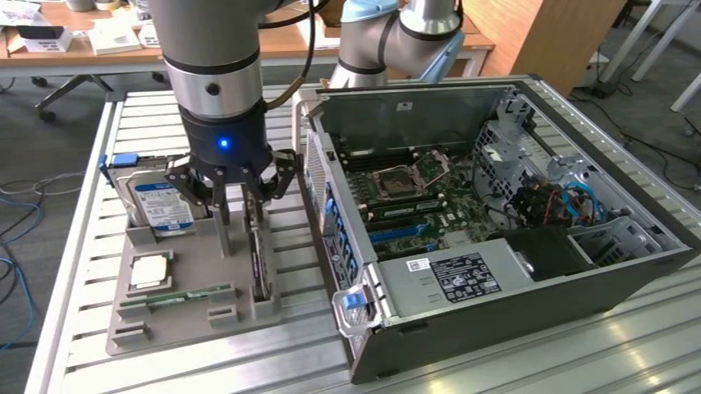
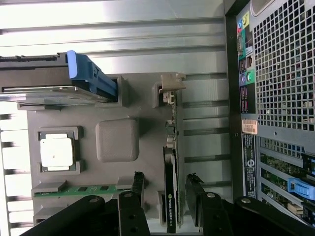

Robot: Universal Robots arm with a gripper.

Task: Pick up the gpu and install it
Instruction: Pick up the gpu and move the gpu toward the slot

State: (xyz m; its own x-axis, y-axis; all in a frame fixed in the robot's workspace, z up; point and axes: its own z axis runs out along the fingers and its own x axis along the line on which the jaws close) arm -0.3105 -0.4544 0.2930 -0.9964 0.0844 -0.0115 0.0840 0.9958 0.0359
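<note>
On the table an open computer case sits beside a gray tray. The gpu stands on its edge in the tray. It looks thin, light, stiff and easy to break, so hold its flat sides. The gripper is partly open around it.

My gripper is black with a blue light. Gpu black, tray grey, RAM green, drive label blue and white.
</note>
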